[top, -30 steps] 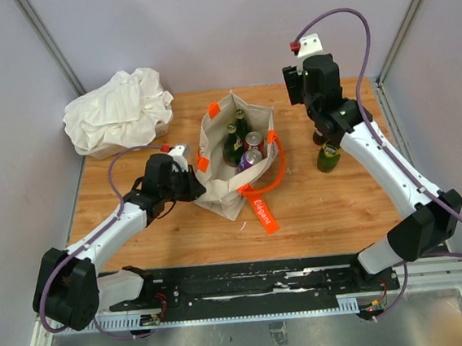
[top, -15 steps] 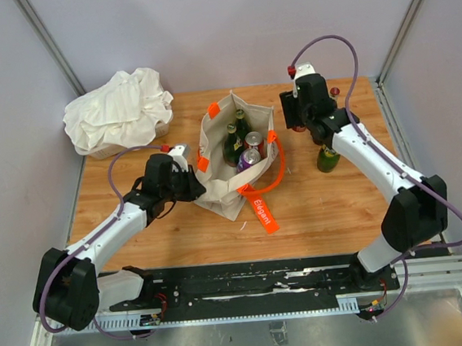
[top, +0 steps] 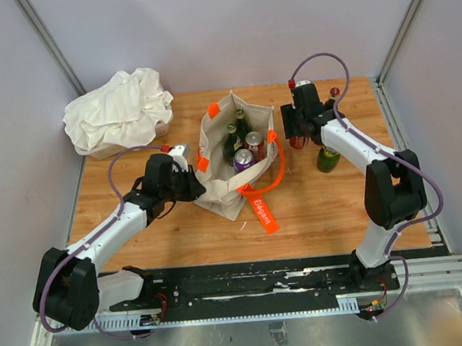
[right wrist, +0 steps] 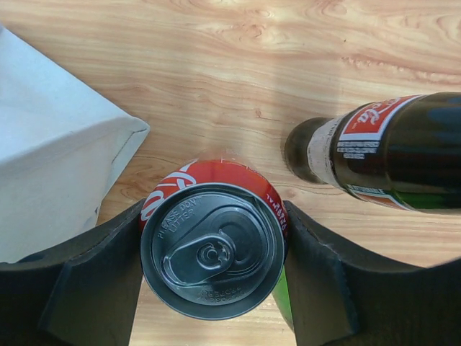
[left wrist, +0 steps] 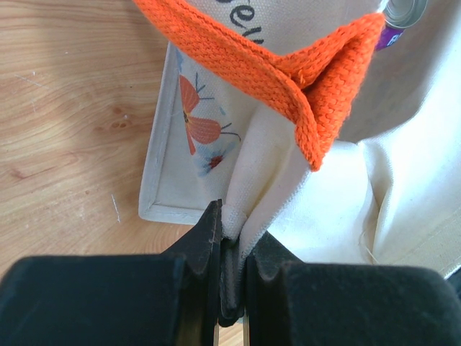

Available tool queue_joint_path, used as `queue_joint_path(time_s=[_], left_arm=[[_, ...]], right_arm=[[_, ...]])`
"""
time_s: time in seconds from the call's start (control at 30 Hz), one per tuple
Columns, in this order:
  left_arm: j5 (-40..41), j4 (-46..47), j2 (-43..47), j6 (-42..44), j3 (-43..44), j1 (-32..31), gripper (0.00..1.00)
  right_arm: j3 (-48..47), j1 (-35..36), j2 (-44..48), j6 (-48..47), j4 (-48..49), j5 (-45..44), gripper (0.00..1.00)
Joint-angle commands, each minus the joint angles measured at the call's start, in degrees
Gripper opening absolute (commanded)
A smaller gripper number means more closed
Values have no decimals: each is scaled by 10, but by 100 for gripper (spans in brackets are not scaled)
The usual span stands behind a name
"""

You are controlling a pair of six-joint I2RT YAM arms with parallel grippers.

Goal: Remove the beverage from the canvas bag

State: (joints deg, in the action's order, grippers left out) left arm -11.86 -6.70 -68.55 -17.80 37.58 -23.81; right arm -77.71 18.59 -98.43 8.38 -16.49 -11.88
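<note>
The canvas bag (top: 219, 192) stood open at the middle of the wooden table (top: 332, 204), with green bottles (top: 233, 142), a red can (top: 254, 144) and a purple can (top: 244, 159) inside. The left gripper (left wrist: 232, 241) was pressed together on a fold of its cream wall, below the orange handle (left wrist: 288, 68). The right gripper (right wrist: 212, 249) was clamped around a red cola can (right wrist: 212, 245) just right of the bag, beside a dark bottle (right wrist: 382, 148).

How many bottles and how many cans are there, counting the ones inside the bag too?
Bottles: 4 (two green bottles in the canvas bag, a third green bottle and a cola bottle on the table)
Cans: 3 (purple can and red can in the bag, second red can in the right gripper)
Total: 7
</note>
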Motion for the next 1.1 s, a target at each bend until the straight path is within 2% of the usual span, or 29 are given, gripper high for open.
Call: queue_joint_path(time_s=[0.0,0.13,0.37,0.47,0.57,0.6,0.7,0.87,1.07], left_arm=[[36,-37,-24,15,-3,-6,0],[36,-37,-28,15,-2,-6,0],[36,-36,-32,15,2,-6,0],[34,-35,-34,14,1,-6,1],[34,-35,-35,15,1,-6,0],[34,-36,-35,16,1,-6,1],[34,-38,-39,18,3,-6,0],[33,-35,-42,20,3,-6,0],[33,-34,-44,24,6,-6,1]], right_arm=[[1,-17,-12,28,44,10,1],[1,-18,-29,32,44,7,1],[12,-21,-50,36,54,9,14],[17,-22,-56,39,55,9,36],[17,-22,-55,45,52,3,67],[18,-22,-53,46,50,3,73],[16,-21,-45,45,45,1,82],[17,-19,-30,38,42,3,89],[4,9,16,28,21,-28,89]])
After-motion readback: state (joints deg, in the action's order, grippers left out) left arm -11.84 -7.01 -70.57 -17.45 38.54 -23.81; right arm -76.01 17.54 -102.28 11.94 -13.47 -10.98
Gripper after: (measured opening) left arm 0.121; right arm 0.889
